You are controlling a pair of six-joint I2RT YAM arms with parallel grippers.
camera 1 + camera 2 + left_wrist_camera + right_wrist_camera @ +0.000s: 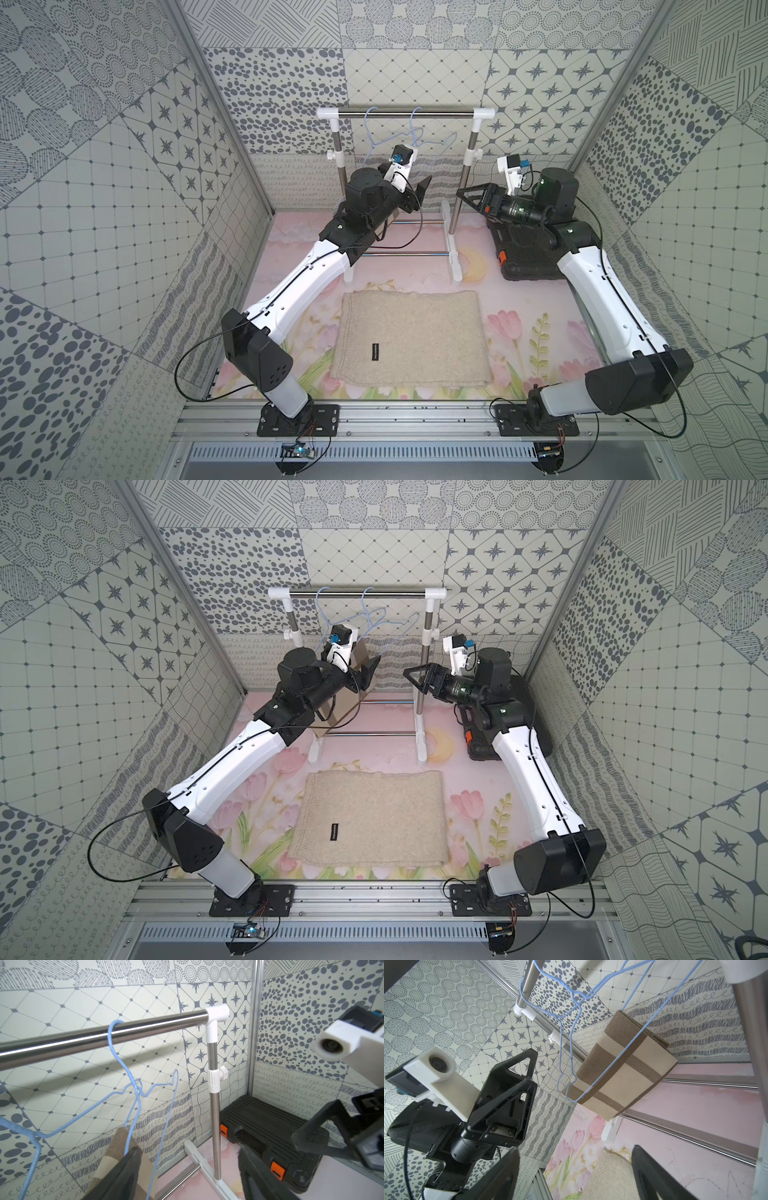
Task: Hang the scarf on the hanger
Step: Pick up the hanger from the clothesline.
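Closing the left hand on the hanger or scarf looks like the step in hand. The striped scarf (633, 1076) hangs folded over the bottom wire of a blue hanger (623, 1051) on the rail (83, 1041), toward the back edge of the desk (540, 299). The left hand (422, 192) sits just beside it, spread wide with nothing in its gap. In the left wrist view the cloth shows close behind one finger (124, 1176), and I cannot tell whether they touch. The right hand (467, 200) is spread too and empty, just beside the rack's right post (215, 1105).

To do this well, I would bring the left hand straight in, kept wide until it closes, so that no pad drags the cloth off the wire. The hanger is thin and light and would likely swing at a nudge, so a slow, level approach suits best. The right hand should keep off the post, since a knock there could shake the whole rack.

A knitted scarf (411, 336) lies flat near the middle of the front edge, touched by neither hand. If it is meant as well, it will probably want a grip along one short edge.
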